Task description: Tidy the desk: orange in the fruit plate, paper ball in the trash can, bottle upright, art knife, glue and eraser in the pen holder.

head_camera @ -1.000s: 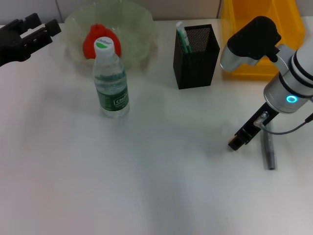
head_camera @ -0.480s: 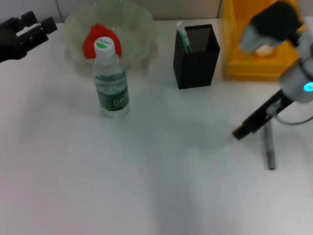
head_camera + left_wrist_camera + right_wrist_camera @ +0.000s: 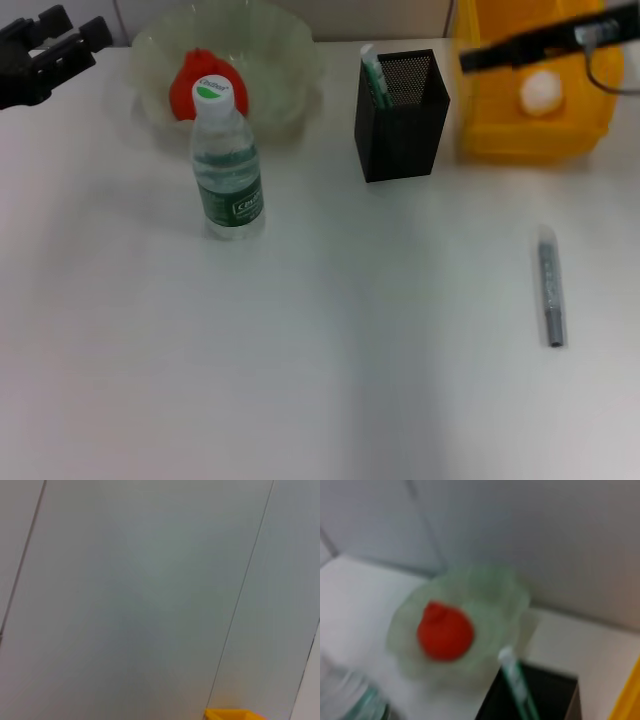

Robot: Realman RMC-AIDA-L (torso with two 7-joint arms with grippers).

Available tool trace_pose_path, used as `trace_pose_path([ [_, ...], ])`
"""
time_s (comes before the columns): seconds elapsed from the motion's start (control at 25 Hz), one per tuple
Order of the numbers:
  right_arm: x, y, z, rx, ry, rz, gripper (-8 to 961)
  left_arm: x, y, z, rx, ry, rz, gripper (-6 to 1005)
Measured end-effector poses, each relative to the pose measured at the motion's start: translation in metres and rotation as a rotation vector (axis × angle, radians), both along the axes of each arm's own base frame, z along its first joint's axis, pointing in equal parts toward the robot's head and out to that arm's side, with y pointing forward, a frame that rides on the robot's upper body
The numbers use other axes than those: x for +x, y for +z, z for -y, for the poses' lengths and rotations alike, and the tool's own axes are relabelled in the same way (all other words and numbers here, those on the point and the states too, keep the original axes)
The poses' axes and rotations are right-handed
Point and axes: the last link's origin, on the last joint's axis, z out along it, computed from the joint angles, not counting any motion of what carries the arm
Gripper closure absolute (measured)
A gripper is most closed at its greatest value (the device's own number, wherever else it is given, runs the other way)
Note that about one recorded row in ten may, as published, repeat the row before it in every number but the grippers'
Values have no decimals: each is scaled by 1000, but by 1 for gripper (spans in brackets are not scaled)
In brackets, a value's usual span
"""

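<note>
The orange (image 3: 192, 88) lies in the pale green fruit plate (image 3: 290, 60), also seen in the right wrist view as the orange (image 3: 445, 634) in the fruit plate (image 3: 512, 597). The bottle (image 3: 228, 165) stands upright in front of the plate. The black mesh pen holder (image 3: 400, 120) holds a green and white tube (image 3: 372, 75) that looks like the glue. The paper ball (image 3: 540, 92) sits inside the yellow trash can (image 3: 500, 110). The grey art knife (image 3: 550, 290) lies on the table at the right. My right gripper (image 3: 475, 58) hangs blurred above the trash can, its tip near the pen holder. The eraser is not in view.
My left gripper (image 3: 55, 45) is parked at the far left back edge, fingers apart. The left wrist view shows only a grey wall and a corner of the trash can (image 3: 232, 714). White tabletop stretches in front of the bottle and pen holder.
My right arm has risen from the table beside the art knife and swung back over the trash can. The left gripper has drifted slightly back and left.
</note>
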Motion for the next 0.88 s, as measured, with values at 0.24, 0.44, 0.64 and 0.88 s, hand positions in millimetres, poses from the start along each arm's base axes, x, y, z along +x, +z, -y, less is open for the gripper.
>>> trace_pose_path([
  [0.24, -14, -29, -28, 15, 47, 4, 467, 2, -1, -1, 0, -4, 8, 303],
  [0.44, -17, -46, -34, -2, 57, 15, 453, 0, -5, 0, -11, 5, 19, 304],
  [0.64, -16, -50, -34, -4, 60, 26, 439, -2, -8, 0, -11, 5, 16, 302],
  [0.88, -14, -53, -32, -18, 59, 27, 422, -4, -9, 2, -13, 7, 16, 303],
])
